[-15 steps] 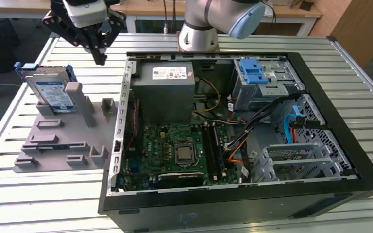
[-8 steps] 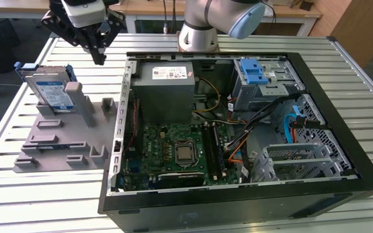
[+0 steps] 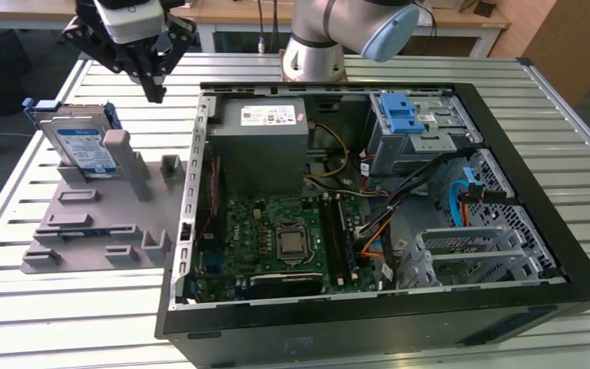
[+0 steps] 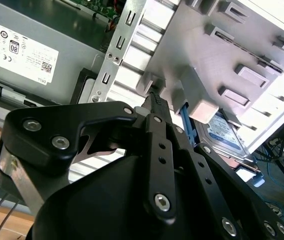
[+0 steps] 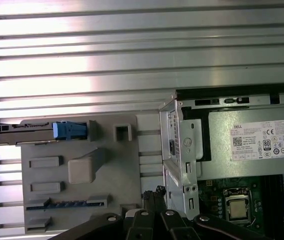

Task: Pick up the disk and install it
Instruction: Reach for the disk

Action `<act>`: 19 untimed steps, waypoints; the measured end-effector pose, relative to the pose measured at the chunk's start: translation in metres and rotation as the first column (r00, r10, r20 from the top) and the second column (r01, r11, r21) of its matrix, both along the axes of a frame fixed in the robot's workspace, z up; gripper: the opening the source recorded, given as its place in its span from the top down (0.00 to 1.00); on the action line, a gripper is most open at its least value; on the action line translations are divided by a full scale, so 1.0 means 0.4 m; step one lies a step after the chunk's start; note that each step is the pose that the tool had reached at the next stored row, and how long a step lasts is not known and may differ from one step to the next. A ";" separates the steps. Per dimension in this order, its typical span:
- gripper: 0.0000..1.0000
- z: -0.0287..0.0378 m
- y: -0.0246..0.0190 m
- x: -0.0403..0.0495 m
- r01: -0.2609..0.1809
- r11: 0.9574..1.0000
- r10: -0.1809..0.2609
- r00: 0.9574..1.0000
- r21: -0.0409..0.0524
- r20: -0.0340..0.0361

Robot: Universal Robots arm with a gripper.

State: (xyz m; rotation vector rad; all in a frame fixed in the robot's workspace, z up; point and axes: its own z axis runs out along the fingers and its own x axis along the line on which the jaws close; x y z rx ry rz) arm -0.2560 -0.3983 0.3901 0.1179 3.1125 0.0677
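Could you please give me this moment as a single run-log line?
phase: pre-grasp | disk: upright in grey fixture, untouched | gripper: jaws shut, empty, raised beside disk | computer case: open, disk not installed

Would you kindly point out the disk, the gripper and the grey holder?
disk [image 3: 80, 147], exterior view, on its label.
gripper [image 3: 156, 93], exterior view, at the tips of its shut jaws.
holder [image 3: 120, 209], exterior view, on its bare base plate.

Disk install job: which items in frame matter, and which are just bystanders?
In the job:
disk, upright in the grey holder
gripper, holding nothing, beside the holder
open computer case

Bystanders, probably:
power supply
motherboard
blue latch bracket
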 end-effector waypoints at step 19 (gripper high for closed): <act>0.89 0.000 0.000 -0.036 0.000 1.000 0.000 1.000 0.000 0.000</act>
